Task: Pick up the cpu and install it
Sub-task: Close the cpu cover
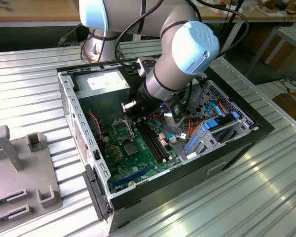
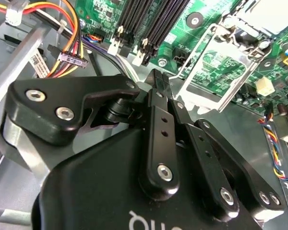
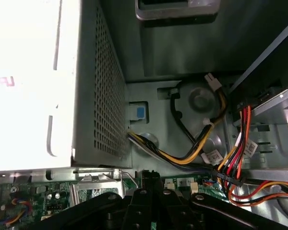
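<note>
Cpu: not identifiable with certainty. A pale silver-grey flat surface (image 2: 271,14) beyond the raised load plate (image 2: 216,72) may be it, seated at the socket, but its outline is cut off.

Gripper (image 2: 157,76), nearest in both wrist views (image 3: 151,175): fingers drawn together to a narrow tip, with nothing visible between them. It hangs low inside the open computer case (image 1: 64,94), just beside the hinged-up load plate and above the green motherboard (image 2: 206,14).

Memory slots (image 2: 149,19) run just past the tip. A bundle of red, yellow and orange cables (image 2: 69,28) lies near the gripper's outer link.

Socket (image 1: 122,130): at the grey square on the board, close under the arm's wrist in the exterior view, just in front of the raised load plate.

Farther off stand the power supply (image 3: 33,81) and the ribbed metal table (image 1: 29,84) carrying the case.

Judged handling: work this close to the socket calls for slow, vertical motion, clearance from the upright load plate and the cables, and a chip kept flat and square to the frame, with no sideways drag across the contacts.
</note>
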Controlling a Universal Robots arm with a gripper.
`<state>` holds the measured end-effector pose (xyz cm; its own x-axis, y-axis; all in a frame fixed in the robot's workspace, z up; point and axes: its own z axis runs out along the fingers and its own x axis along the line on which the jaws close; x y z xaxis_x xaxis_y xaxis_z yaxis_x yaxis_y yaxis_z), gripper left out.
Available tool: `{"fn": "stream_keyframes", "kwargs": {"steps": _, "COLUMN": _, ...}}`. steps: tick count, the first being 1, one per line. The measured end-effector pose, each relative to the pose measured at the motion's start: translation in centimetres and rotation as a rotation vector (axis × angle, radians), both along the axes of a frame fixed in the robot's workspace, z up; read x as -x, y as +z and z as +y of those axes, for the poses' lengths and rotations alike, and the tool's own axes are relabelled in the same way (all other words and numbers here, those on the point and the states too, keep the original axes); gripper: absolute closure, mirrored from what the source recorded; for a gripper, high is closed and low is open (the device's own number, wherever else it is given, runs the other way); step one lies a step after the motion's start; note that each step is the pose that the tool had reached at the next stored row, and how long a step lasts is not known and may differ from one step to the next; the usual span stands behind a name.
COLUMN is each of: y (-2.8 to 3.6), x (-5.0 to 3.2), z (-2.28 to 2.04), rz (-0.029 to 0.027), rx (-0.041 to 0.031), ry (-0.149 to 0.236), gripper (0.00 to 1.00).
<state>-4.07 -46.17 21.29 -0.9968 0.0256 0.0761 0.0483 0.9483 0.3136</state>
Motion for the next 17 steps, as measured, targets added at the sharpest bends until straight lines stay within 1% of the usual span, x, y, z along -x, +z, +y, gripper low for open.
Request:
{"fn": "stream_keyframes", "kwargs": {"steps": 1, "y": -0.02, "x": -0.01, "z": 0.0, "rz": -0.0002, "rx": -0.0009, "ry": 0.012, "gripper": 0.89}}
{"fn": "stream_keyframes", "kwargs": {"steps": 2, "y": -0.04, "x": 0.0, "z": 0.0, "rz": 0.0, "rx": -0.0009, "ry": 0.036, "gripper": 0.89}}
{"fn": "stream_keyframes", "kwargs": {"steps": 4, "y": -0.06, "x": -0.02, "z": 0.0, "rz": 0.0, "rx": -0.001, "ry": 0.071, "gripper": 0.89}}
{"fn": "stream_keyframes", "kwargs": {"steps": 5, "y": -0.07, "x": -0.08, "z": 0.01, "rz": 0.0, "rx": -0.001, "ry": 0.08, "gripper": 0.89}}
{"fn": "stream_keyframes", "kwargs": {"steps": 8, "y": -0.08, "x": -0.92, "z": 0.17, "rz": 0.0, "rx": -0.0011, "ry": 0.084, "gripper": 0.89}}
{"fn": "stream_keyframes", "kwargs": {"steps": 9, "y": -0.09, "x": -0.99, "z": 0.18, "rz": -0.0002, "rx": -0.0012, "ry": 0.091, "gripper": 0.89}}
{"fn": "stream_keyframes", "kwargs": {"steps": 14, "y": -0.1, "x": -1.06, "z": 0.18, "rz": 0.0, "rx": -0.001, "ry": 0.178, "gripper": 0.89}}
{"fn": "stream_keyframes", "kwargs": {"steps": 17, "y": -0.1, "x": -1.42, "z": 0.21, "rz": 0.0001, "rx": -0.0009, "ry": 0.183, "gripper": 0.89}}
